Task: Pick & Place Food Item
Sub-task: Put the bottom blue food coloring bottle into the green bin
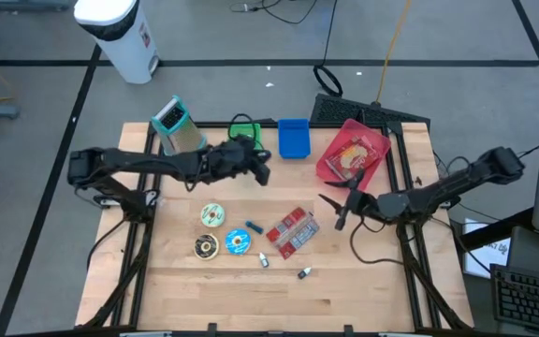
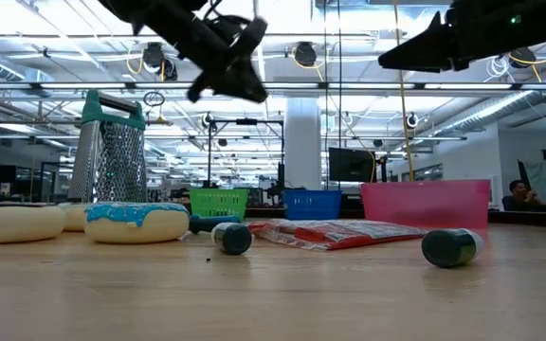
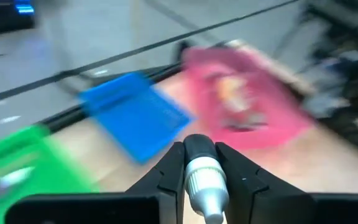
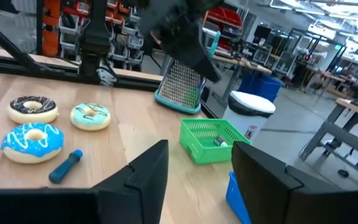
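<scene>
Where the high view looks straight down, the left gripper hangs over the desk just in front of the green basket and blue bin, while the right gripper sits between the red snack packet and the pink tray; the desk's near strip lies bare. In the low view both arms ride high above the desk. The left wrist view shows its fingers pinching a small dark bottle with a white nozzle cap. The right wrist view shows its fingers spread, nothing between them.
</scene>
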Motion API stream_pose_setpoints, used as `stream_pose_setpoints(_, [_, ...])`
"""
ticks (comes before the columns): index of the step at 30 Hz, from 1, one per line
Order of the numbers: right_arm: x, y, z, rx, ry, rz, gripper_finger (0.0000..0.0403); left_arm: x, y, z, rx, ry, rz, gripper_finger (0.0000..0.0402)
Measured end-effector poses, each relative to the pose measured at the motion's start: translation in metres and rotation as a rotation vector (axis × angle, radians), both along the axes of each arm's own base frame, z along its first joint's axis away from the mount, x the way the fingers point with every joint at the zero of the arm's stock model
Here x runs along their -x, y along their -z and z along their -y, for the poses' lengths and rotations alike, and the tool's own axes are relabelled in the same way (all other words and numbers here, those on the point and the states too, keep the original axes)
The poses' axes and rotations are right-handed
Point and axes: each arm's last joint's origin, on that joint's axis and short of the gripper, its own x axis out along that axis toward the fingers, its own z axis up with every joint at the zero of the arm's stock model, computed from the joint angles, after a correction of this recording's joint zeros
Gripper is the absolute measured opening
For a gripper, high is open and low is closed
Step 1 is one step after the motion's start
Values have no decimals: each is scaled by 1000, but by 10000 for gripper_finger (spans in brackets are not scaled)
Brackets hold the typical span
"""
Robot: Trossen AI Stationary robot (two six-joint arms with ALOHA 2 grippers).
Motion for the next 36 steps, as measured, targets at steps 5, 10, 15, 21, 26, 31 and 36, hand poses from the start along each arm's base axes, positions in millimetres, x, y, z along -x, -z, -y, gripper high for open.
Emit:
stream_pose_setpoints(5, [7, -2, 3, -14, 5, -21, 161, 17, 16, -27, 59, -144, -167, 67])
stream_pose_setpoints(10, [8, 0, 6, -19, 20, -23, 160, 21, 39, -55, 128, -225, -263, 64])
stream_pose_setpoints(15, [9, 8, 13, -56, 58, -23, 160, 21, 70, -82, 195, -299, -337, 68])
stream_pose_setpoints(21, [11, 15, 16, -68, 69, -16, 160, 17, 105, -100, 296, -286, -376, 65])
stream_pose_setpoints(26, [11, 16, 16, -49, 67, -21, 160, 18, 118, -109, 329, -314, -392, 71])
stream_pose_setpoints(31, [11, 16, 16, -49, 67, -22, 160, 19, 119, -112, 328, -321, -391, 69])
stream_pose_setpoints(36, [11, 16, 16, -55, 67, -18, 160, 19, 118, -114, 315, -323, -389, 90])
